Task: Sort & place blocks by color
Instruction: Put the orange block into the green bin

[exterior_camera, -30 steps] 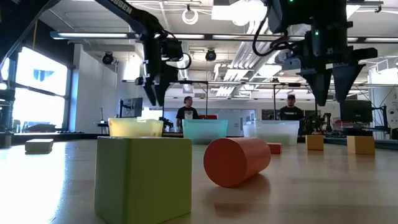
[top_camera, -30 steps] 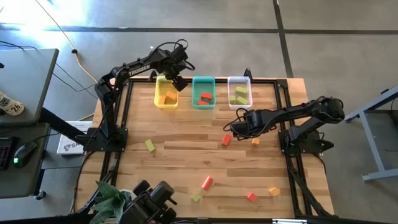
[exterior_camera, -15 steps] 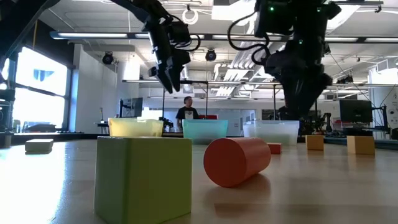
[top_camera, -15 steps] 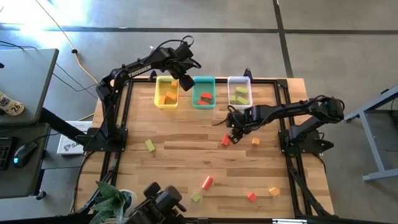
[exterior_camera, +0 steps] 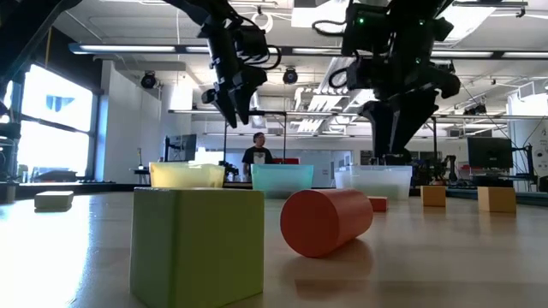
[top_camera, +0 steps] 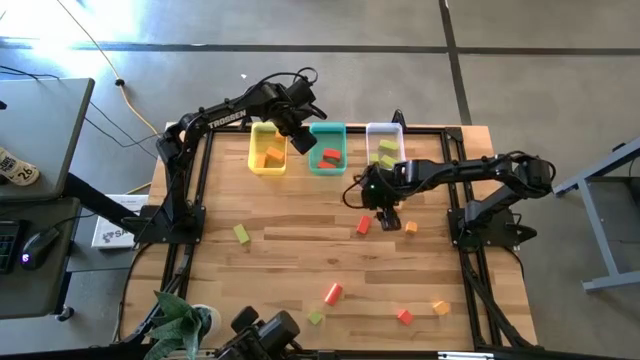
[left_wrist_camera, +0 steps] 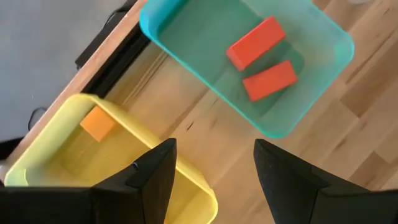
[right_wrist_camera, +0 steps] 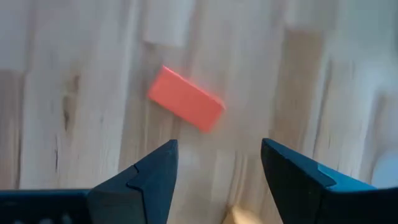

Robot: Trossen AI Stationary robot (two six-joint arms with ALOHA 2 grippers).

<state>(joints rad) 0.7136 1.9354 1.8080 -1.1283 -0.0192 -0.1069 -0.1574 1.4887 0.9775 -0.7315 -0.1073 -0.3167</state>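
Pale wood-grain table [right_wrist_camera: 93, 74], matt red block [right_wrist_camera: 185, 107], glossy plastic teal bin [left_wrist_camera: 323, 74]

A grey concrete floor [top_camera: 520, 60] is surrounding the wooden table [top_camera: 290, 250]; a desk [top_camera: 30, 230] with a mouse [top_camera: 40, 245] is standing alongside; beyond, a person [exterior_camera: 257, 154] is standing — ceiling lights [exterior_camera: 317, 17] and a window [exterior_camera: 51, 128] are glowing.

A light wooden table [top_camera: 300, 250] is carrying three bins along its far edge: a yellow bin [top_camera: 266, 150], a teal bin [top_camera: 327, 149] and a clear bin [top_camera: 385, 146]. Loose blocks are lying scattered on the bare wood: a green block [top_camera: 241, 234], a red bar [top_camera: 363, 226], an orange cube [top_camera: 410, 227], a red cylinder [top_camera: 332, 293], and more near the front edge.
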